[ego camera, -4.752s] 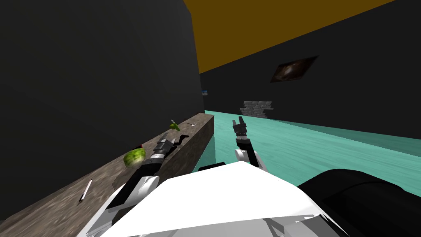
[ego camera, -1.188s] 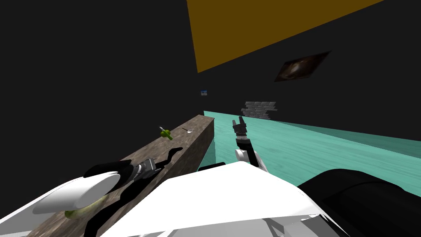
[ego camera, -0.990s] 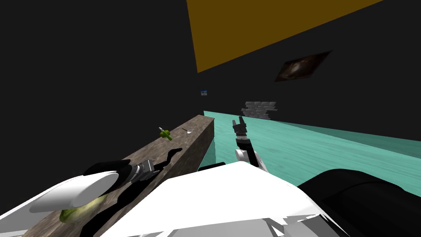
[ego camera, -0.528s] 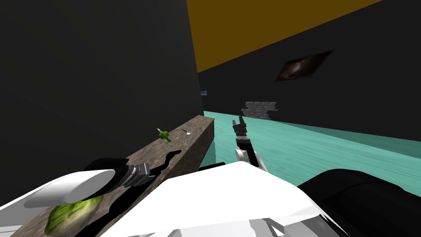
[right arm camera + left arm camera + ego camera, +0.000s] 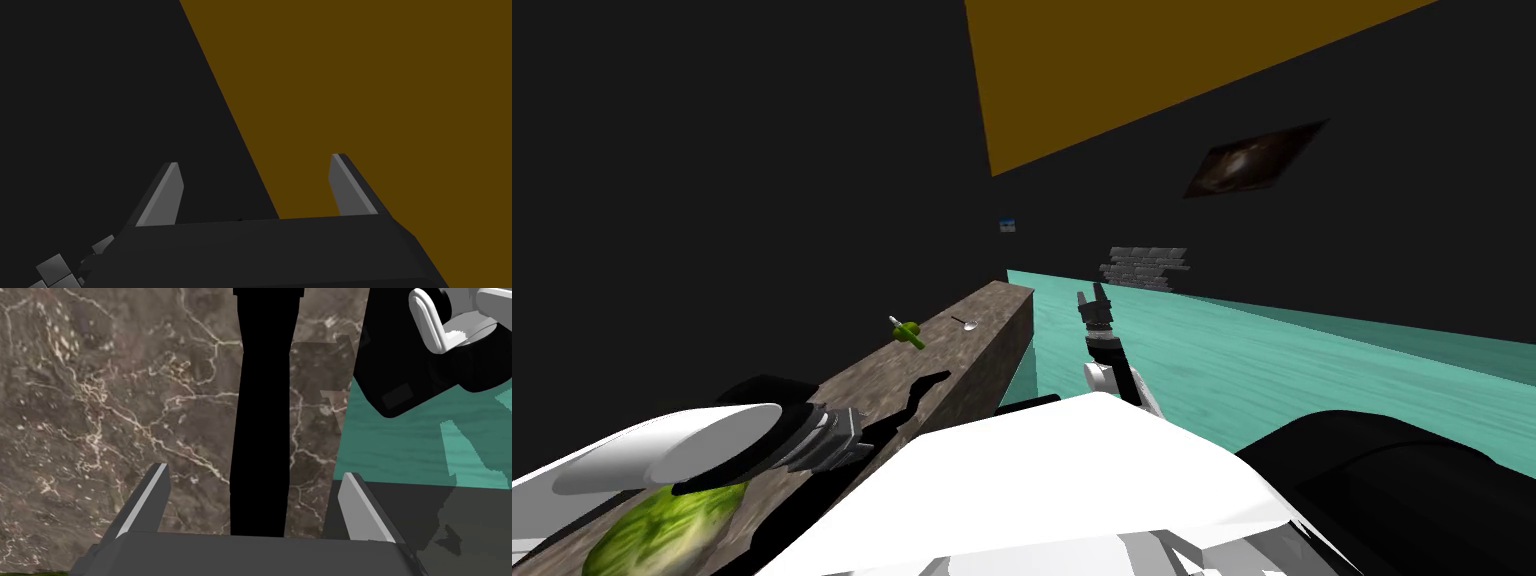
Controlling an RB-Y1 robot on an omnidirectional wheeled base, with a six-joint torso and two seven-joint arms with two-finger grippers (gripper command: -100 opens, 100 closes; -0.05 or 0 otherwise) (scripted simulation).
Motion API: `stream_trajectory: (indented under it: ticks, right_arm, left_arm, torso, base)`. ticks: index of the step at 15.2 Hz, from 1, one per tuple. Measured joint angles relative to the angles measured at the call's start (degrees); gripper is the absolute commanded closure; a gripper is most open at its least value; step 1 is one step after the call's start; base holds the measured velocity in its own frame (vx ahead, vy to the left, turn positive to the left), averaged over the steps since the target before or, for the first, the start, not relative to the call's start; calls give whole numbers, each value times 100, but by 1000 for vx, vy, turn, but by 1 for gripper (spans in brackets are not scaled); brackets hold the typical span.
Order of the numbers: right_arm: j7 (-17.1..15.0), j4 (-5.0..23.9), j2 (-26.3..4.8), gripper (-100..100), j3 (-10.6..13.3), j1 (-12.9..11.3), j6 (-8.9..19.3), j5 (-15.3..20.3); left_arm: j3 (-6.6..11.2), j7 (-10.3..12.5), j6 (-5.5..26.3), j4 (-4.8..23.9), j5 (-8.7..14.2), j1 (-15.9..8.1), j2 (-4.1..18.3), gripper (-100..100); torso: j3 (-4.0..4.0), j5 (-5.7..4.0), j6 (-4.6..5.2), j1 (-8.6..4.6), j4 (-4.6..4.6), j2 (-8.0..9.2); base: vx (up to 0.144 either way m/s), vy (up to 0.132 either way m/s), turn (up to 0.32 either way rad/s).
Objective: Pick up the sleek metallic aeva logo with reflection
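Two thin grey fingers of the left tool (image 5: pixel 255 473) stood spread, one on either side of the arm's own long black shadow (image 5: pixel 260 413), cast on the brown, white-veined marble bench (image 5: pixel 100 388). That shadow was not the logo; it was plain black with no shine or reflection. It ran straight out from between the fingers, near the bench edge that dropped to the teal floor (image 5: pixel 400 438). The fingers held nothing, and I could not tell whether the tips touched the stone.

From above, the shadow (image 5: pixel 922 383) showed as a thin wavy shape with no height to speak of. It had no weight or stiffness. Being only a shadow, it offered no edge, so there was nothing for the fingers to close on where they straddled it. A shallow pinch seemed likely to skid it along the stone or let it slip free on the lift.

Elsewhere on the bench sat a round green lettuce-like head (image 5: pixel 662 525) near the arm, and further along a small green thing with a pale tip (image 5: pixel 908 331). The right tool (image 5: pixel 1095 292) hung over the floor, well apart, fingers spread on nothing.
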Motion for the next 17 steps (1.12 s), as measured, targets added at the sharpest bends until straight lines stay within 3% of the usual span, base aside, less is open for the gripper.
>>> stream_trajectory:
  ticks: [5,9,10,15,17]
  right_arm:
    - [0,0,0,0,0,0,0,0]
    - [0,0,0,0,1,-1,0,0]
    - [0,0,0,0,0,-1,0,0]
    - [0,0,0,0,0,-1,0,0]
    - [0,0,0,0,-1,0,0,0]
  left_arm:
    - [59,196,356,55,256,9,183,-100]
    - [-137,-20,181,294,25,3,-53,-100]
    - [-156,-44,162,314,10,-3,-65,100]
    - [-159,-44,163,312,14,0,-67,100]
    - [-43,42,245,196,143,13,60,100]
  torso:
    - [3,1,0,0,1,6]
    - [14,0,0,-11,5,24]
    - [14,-2,-1,-9,6,24]
    - [13,-1,1,3,6,21]
    - [14,-8,-2,9,9,20]
  base:
    - [30,-4,-12]
    - [-8,-28,-50]
    - [-2,-7,1]
    - [1,3,15]
    - [6,34,68]
